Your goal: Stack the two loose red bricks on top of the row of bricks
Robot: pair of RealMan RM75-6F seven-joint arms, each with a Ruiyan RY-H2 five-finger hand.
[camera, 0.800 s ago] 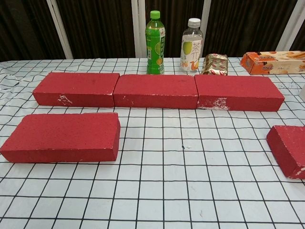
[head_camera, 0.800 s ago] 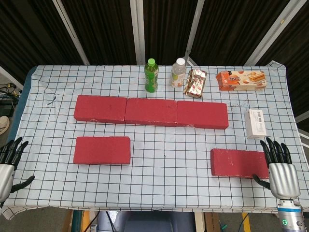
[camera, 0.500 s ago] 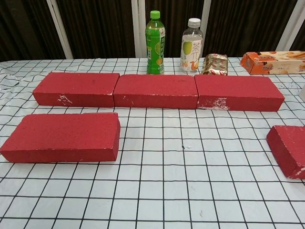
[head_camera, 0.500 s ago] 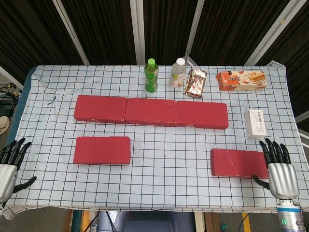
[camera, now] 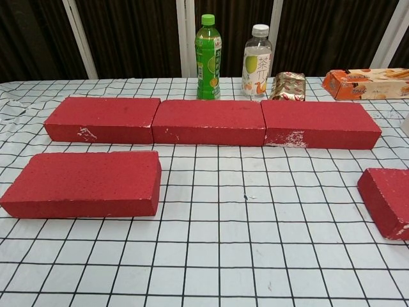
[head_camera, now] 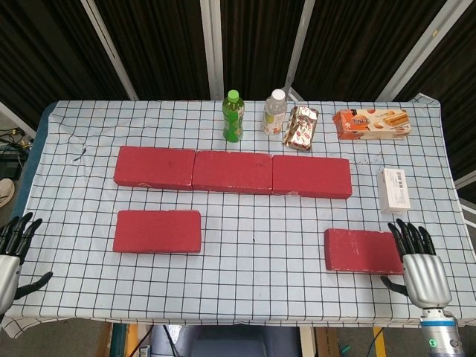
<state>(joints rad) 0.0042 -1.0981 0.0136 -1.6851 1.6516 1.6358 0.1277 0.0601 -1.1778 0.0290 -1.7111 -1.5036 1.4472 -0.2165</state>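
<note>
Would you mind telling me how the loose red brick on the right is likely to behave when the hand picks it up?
The right loose brick looks like a rigid block, so it should not flex. Its rough, pitted faces probably grip well. It is wide and flat, so it likely sits stable, though it may be heavy for the right hand alone.

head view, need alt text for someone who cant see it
Three red bricks form a row on a checked table, with one loose brick front left and another front right. An open hand sits near each front corner, left and right.
</note>
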